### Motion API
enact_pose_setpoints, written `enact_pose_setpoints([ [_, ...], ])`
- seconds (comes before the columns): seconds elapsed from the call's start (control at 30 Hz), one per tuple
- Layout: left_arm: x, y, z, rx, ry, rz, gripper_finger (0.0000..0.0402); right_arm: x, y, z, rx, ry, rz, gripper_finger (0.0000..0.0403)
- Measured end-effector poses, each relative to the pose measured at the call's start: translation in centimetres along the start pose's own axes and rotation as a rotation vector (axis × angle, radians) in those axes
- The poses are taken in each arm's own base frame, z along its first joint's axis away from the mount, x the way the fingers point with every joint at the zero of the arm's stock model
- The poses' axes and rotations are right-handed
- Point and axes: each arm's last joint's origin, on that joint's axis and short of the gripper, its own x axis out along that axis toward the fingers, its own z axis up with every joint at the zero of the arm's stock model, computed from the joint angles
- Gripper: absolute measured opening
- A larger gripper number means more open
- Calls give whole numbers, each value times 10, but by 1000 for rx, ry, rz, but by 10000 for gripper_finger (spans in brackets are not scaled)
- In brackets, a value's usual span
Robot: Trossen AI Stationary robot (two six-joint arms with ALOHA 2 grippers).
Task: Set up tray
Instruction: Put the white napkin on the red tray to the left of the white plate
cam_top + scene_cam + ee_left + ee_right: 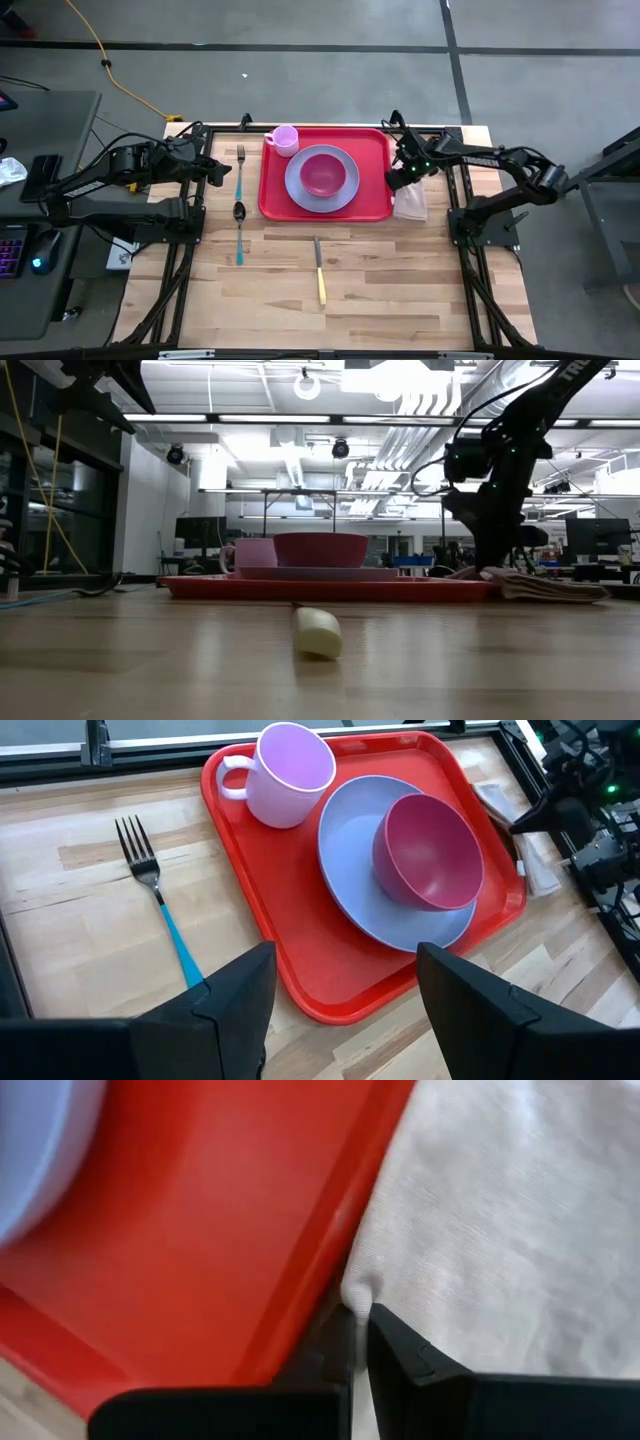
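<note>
Fingers of the right gripper (358, 1312) are pinching together on an edge of the white cloth (500, 1210) right against the rim of the tray (230, 1220), which is carrying a plate (400, 890), bowl (428, 850) and mug (290, 772). Off beyond the tray's left side, the left gripper (345, 1010) is hanging with fingers apart, a fork (150, 890) just beside it.

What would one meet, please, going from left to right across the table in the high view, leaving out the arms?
Fork and spoon → red tray holding the pink cup, then the lavender plate with the bowl → white cloth napkin.
</note>
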Motion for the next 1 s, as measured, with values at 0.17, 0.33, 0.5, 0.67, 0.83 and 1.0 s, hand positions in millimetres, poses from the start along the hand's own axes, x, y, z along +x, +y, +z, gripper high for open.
enact_pose_setpoints([
  [0.17,0,0,0,0,0,0,271,-2,-5,6,27,-15,50,0],
  [0.33,0,0,0,0,0,0,271,-4,-12,9,39,-9,99,0],
  [0.5,0,0,0,0,0,0,271,-5,-17,12,47,-13,118,0],
  [0.67,0,0,0,0,0,0,271,-8,-24,12,47,-15,107,0],
  [0.83,0,0,0,0,0,0,271,-21,-31,10,50,-35,121,0],
  [1.0,0,0,0,-1,-1,0,271,-41,-35,10,59,-108,197,0],
])
